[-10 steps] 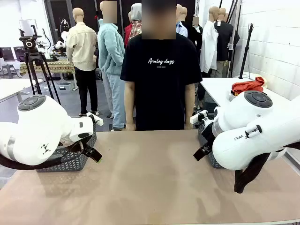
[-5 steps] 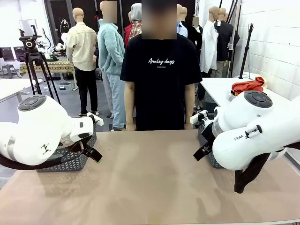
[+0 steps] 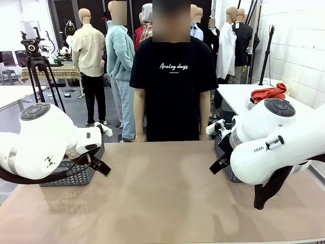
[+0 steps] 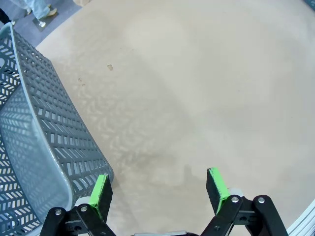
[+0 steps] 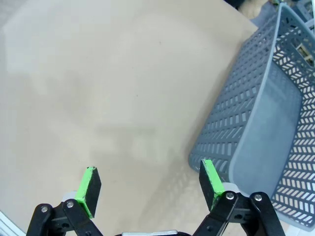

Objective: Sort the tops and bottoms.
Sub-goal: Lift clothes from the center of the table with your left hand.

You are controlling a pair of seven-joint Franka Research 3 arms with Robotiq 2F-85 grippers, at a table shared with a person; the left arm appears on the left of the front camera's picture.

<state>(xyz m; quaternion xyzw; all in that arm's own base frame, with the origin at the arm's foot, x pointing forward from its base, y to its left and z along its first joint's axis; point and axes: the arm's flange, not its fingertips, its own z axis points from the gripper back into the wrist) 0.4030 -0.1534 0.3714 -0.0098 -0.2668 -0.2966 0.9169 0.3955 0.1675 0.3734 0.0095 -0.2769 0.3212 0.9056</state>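
Observation:
My left gripper (image 3: 103, 169) (image 4: 158, 186) hangs open just above the bare brown table (image 3: 162, 193), right beside a grey mesh basket (image 3: 71, 176) (image 4: 34, 142). On the other side my right gripper (image 3: 218, 164) (image 5: 148, 178) is open too, low over the table (image 5: 98, 88) next to a second grey basket (image 5: 266, 118). Nothing lies between either pair of green pads. The bottoms are out of view. An orange-red cloth (image 3: 269, 93) lies bunched on a white side table at the back right; I cannot tell whether it is one of the tops.
A person in a black T-shirt (image 3: 172, 86) stands at the table's far edge, arms hanging down. The two baskets sit at the table's left and right ends. A camera tripod (image 3: 35, 66) stands behind on the left.

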